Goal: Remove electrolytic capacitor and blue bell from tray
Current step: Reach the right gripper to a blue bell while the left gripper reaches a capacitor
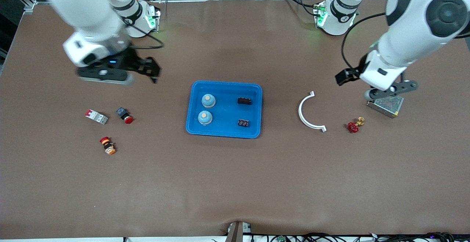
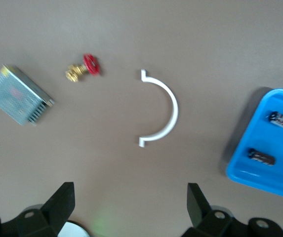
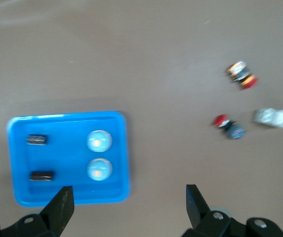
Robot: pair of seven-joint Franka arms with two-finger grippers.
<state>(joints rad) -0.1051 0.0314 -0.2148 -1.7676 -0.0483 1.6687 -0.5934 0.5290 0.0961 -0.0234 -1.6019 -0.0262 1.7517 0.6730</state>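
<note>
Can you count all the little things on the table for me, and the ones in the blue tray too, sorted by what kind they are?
Bells in the blue tray: 2
Capacitors in the tray: 2
Push buttons: 2
Circuit breaker: 1
White curved bracket: 1
Red-handled brass valve: 1
Metal mesh box: 1
Total: 10, plus the tray.

Both arms are clad in glossy white shells with black joint caps and black bands. Green lights are seen on the round white bases, from which black cables are run. Each wrist is ended in a black gripper, right gripper [image 1: 152, 73] and left gripper [image 1: 390, 92], with angular black fingers [image 2: 62, 200].
</note>
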